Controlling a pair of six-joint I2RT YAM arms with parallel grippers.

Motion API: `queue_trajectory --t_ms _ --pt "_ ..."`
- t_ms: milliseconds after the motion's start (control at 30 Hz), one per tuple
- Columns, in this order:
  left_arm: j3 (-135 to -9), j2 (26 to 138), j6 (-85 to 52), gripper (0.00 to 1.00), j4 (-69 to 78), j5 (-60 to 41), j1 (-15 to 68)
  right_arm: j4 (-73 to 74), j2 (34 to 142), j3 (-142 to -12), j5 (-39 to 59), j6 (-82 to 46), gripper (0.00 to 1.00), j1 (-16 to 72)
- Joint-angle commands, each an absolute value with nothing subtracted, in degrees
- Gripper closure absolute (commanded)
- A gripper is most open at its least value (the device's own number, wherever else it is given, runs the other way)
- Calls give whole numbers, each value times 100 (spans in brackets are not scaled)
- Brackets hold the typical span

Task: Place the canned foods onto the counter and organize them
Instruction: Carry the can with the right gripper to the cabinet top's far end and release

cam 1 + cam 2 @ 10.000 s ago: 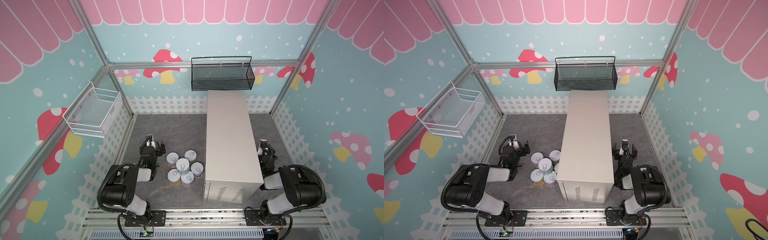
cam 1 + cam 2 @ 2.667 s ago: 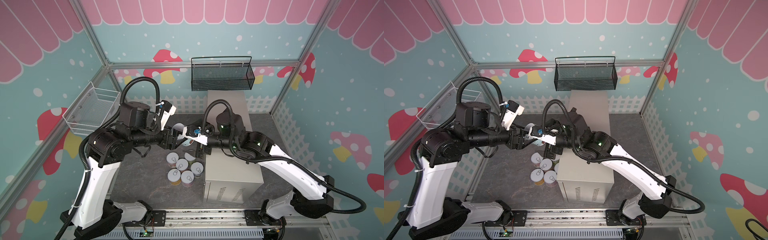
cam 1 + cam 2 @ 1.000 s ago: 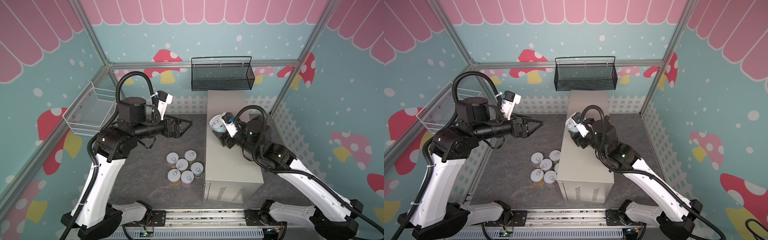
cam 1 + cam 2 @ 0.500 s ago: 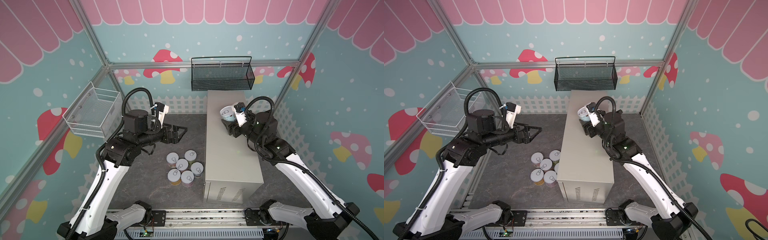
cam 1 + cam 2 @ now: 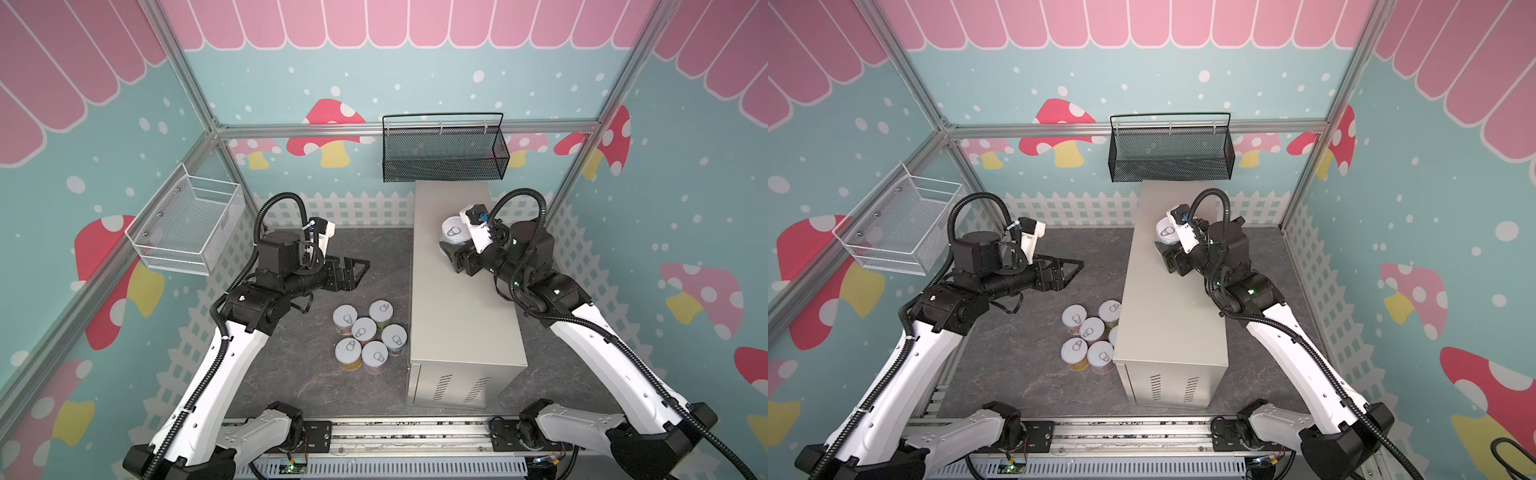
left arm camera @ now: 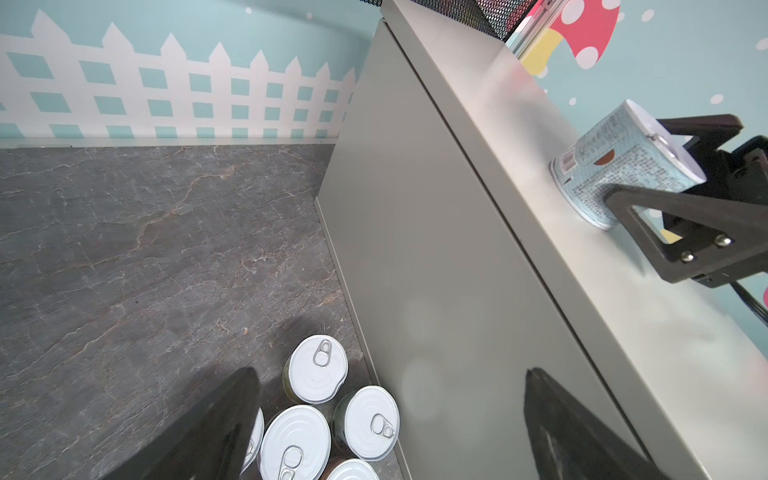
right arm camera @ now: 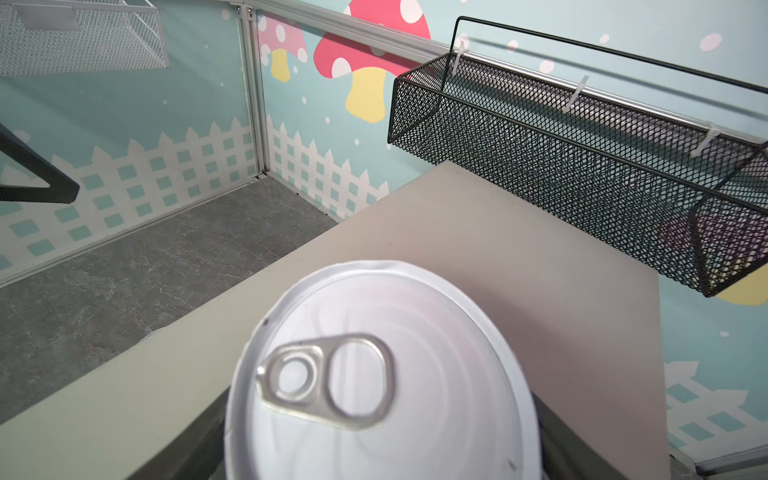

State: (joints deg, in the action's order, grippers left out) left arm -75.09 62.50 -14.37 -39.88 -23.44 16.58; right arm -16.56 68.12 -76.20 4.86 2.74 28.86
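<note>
- Six cans (image 5: 364,330) stand upright, lids up, in one tight cluster on the grey floor (image 5: 291,365), just left of the near half of the counter (image 5: 461,316). In a top view the counter's edge partly hides one of them.
- The one counter runs near to far on the right of the floor. Its near end carries two groups of vent slits (image 5: 444,384).
- The left gripper (image 5: 359,274) hangs above the floor beyond the cluster, left of the counter. Its jaws are spread wide and hold nothing.
- A seventh can (image 5: 453,230), with a white-blue label, stands upright on the far part of the counter top, about midway across its width.
- The right gripper (image 5: 451,245) reaches in from the right with its two fingers (image 6: 648,203) either side of this can. I cannot tell whether they press it or have let go.
- Two baskets hang on the walls: a black mesh basket (image 5: 444,153) just beyond the counter's far end, and a white wire basket (image 5: 187,228) on the left wall.
</note>
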Motion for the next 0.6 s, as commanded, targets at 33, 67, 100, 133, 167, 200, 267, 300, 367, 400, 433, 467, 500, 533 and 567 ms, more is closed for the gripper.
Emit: queue_trajectory --t_ms 33,67,100,133,167,200,267,300,367,400,433,467,500,533,567 --pt "-7401 6092 -1380 1 -3806 -2488 1635 -1739 6736 -7924 562 286 17 2867" --pt "-7385 6083 -1371 1 -3806 -2483 1630 -1753 6742 -7951 584 270 16 2868" --pt "-7378 6074 -1371 1 -3806 -2494 1635 -1774 6750 -7987 615 270 15 2872" --pt "-7374 6074 -1363 0 -3797 -2500 1629 -1789 6749 -8013 638 257 14 2872" --pt "-7366 6074 -1362 0 -3796 -2497 1635 -1808 6749 -8035 638 255 13 2869" --pt "-7365 6074 -1362 1 -3788 -2504 1635 -1818 6741 -8042 637 256 12 2868" --pt "-7365 6082 -1349 1 -3788 -2509 1633 -1825 6725 -8059 633 261 11 2867" --pt "-7365 6087 -1345 1 -3780 -2527 1639 -1834 6735 -8068 633 259 11 2864" --pt "-7348 6091 -1354 1 -3771 -2531 1635 -1841 6755 -8084 629 278 11 2861" --pt "-7348 6094 -1353 1 -3771 -2531 1634 -1852 6774 -8089 603 285 12 2864" --pt "-7345 6087 -1346 1 -3772 -2533 1634 -1855 6798 -8107 587 290 12 2859" --pt "-7335 6082 -1345 0 -3766 -2530 1639 -1865 6828 -8129 578 298 13 2860" --pt "-7330 6075 -1336 1 -3766 -2523 1635 -1873 6862 -8155 573 297 14 2859" --pt "-7324 6080 -1336 1 -3768 -2513 1635 -1865 6881 -8173 559 301 15 2859" --pt "-7321 6073 -1327 1 -3769 -2497 1635 -1871 6929 -8202 532 305 17 2845"
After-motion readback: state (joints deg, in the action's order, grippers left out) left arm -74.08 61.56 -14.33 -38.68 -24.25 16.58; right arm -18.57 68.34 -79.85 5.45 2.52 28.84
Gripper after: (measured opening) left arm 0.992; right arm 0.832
